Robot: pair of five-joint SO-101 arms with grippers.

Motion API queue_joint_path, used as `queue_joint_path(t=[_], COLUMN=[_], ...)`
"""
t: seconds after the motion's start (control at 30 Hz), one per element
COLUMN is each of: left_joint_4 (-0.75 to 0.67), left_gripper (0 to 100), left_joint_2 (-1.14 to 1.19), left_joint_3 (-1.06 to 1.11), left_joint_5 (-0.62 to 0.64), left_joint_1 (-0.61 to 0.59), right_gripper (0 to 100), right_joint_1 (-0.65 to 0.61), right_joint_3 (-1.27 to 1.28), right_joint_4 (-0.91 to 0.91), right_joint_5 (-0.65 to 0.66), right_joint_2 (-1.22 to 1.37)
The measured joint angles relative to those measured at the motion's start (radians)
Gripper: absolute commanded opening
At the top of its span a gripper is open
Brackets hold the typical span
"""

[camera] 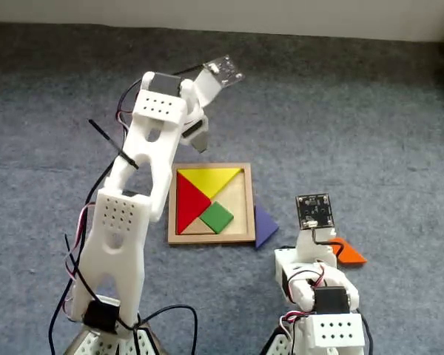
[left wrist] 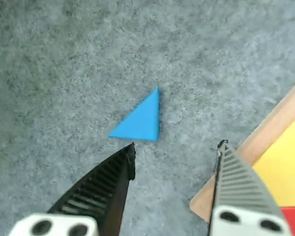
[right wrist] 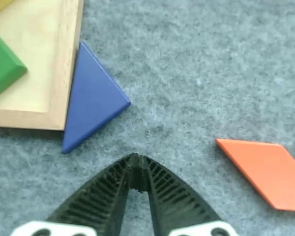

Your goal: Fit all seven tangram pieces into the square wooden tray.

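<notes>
High view: three coloured pieces (camera: 208, 181) inside one tray (camera: 211, 239)

This looks like a small robotics bench or hobby lab. The worktop (camera: 370, 111) is covered in grey carpet-like fabric. Two white plastic arms (camera: 122, 222) have perforated shells and loose bare wiring (camera: 179, 314) at their bases. A pale wall strip (camera: 281, 16) runs far beyond the jaws.
</notes>
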Motion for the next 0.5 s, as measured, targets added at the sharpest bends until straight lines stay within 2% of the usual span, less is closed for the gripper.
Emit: queue_joint_path(t=[0.27, 0.5], left_joint_4=[-0.018, -0.117], left_gripper=[27, 27], left_joint_2=[0.172, 0.273], left_joint_3=[-0.221, -0.275], left_joint_5=[-0.074, -0.074], left_joint_1=[-0.034, -0.038], right_gripper=[0.6, 0.6], right_joint_1=[0.0, 0.0], right_joint_3=[0.0, 0.0], right_joint_4=[0.0, 0.0], right_joint_5=[0.0, 0.0], right_joint_2=[0.0, 0.0])
